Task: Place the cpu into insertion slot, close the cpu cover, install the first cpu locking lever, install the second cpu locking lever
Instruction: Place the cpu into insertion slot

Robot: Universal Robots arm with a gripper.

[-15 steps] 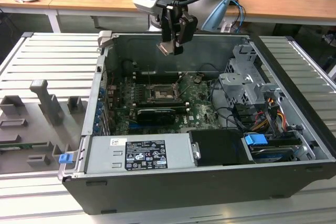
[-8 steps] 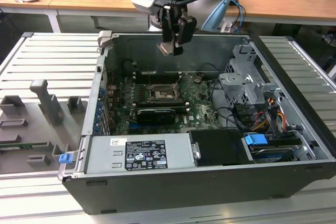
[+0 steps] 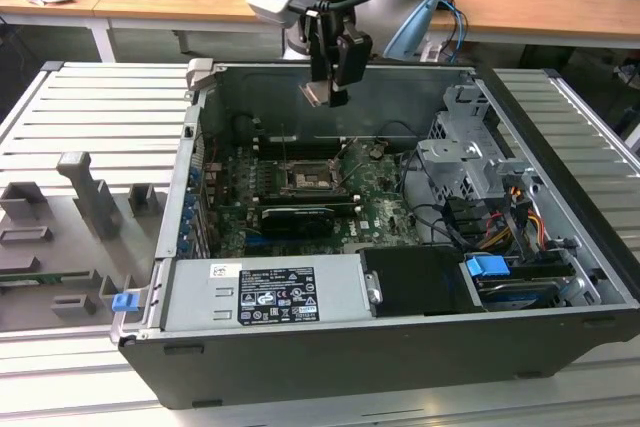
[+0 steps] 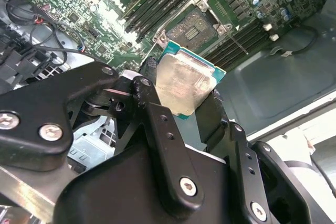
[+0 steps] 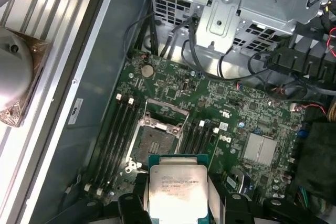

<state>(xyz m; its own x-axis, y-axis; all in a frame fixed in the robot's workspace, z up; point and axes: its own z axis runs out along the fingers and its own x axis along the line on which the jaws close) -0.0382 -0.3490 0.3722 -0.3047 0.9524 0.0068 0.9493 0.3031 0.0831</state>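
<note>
Exterior view: claw (image 3: 328, 97) grips cpu (image 3: 315, 94) above insertion slot (image 3: 305, 180), cables (image 3: 424, 215) near.

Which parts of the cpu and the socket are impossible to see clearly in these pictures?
- cpu: in the first wrist view, its sides are hidden by the jaws and one end is cut off by the picture's edge.
- insertion slot: in the exterior view, its pins are too small to tell.

Silvery square cpu (image 5: 178, 190) clamped in gripper (image 5: 178, 206), aloft, well apart from open, empty insertion slot (image 5: 156, 145).
</note>
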